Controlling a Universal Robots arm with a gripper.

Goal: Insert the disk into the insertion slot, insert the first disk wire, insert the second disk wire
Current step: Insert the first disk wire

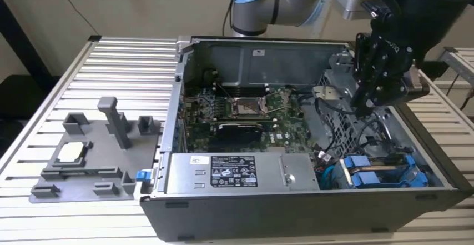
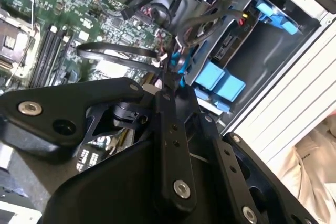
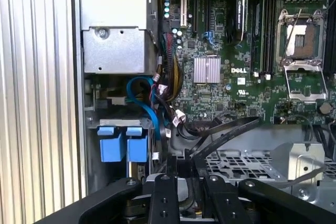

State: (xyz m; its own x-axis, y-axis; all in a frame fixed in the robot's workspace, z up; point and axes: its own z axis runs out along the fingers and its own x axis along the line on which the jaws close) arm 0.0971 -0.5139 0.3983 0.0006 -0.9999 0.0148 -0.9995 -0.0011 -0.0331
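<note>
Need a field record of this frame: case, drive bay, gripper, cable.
case: open grey computer tower on slatted metal table
drives: two blue-tabbed drive frames seated in grey sheet-metal drive bay
gripper: black gripper inside case, over perforated grey cage
nearest: black flat cable, running up to the gripper
hold: cannot tell
also: grey moulded fixture tray on table, exterior view's left

In the computer case (image 1: 296,214), the disk (image 1: 391,176) lies at the exterior view's right of the power supply (image 1: 230,173).
</note>
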